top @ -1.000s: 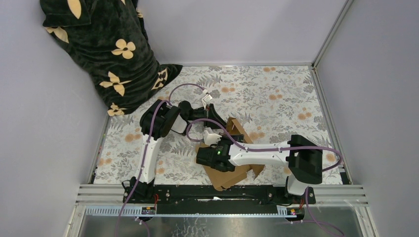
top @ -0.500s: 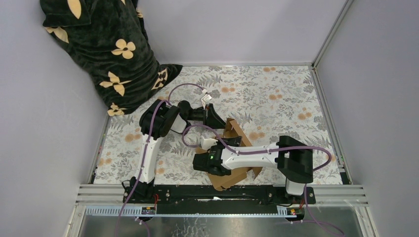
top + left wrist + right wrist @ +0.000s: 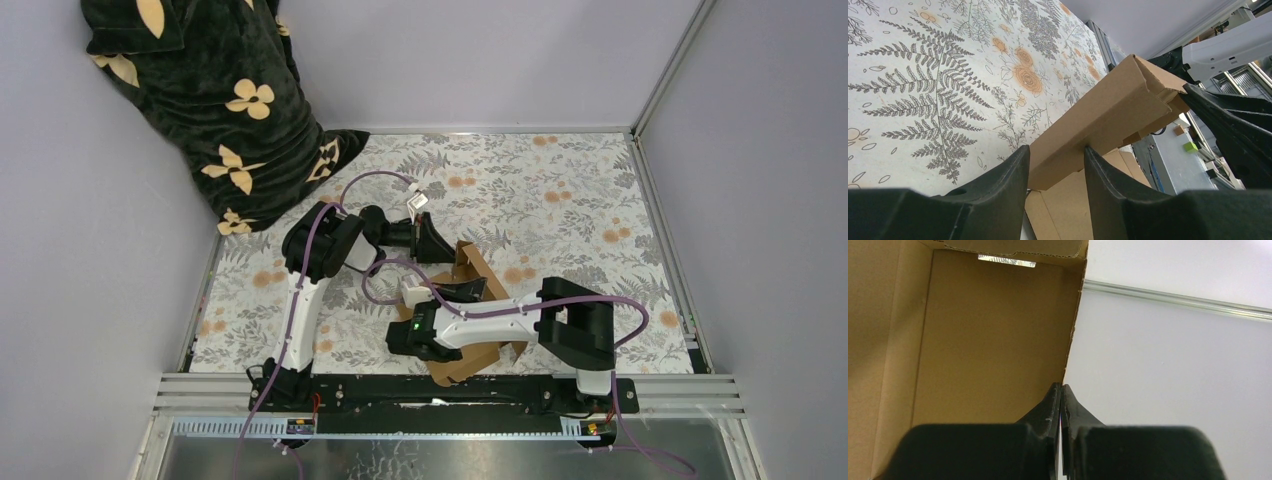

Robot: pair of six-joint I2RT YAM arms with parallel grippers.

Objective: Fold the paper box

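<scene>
The paper box [image 3: 468,360] is plain brown cardboard, partly folded, near the table's front middle and half hidden under my right arm. One doubled side wall [image 3: 1108,107] stands up at its far end. My left gripper [image 3: 440,243] straddles the low end of that wall, and its fingers [image 3: 1053,150] are part open around it. My right gripper [image 3: 400,338] is near the box's middle. In the right wrist view the right gripper [image 3: 1061,386] is shut on the thin edge of a raised panel [image 3: 988,330].
A dark cloth with cream flower shapes [image 3: 210,100] is heaped at the back left corner. A floral table cover [image 3: 560,190] lies under everything. Grey walls stand on three sides, and a metal rail [image 3: 450,385] runs along the near edge. Purple cables loop over both arms.
My right arm has swung left and nearer, but its fingertips have hardly moved. My left gripper has stayed on the upright wall, hardly moving.
</scene>
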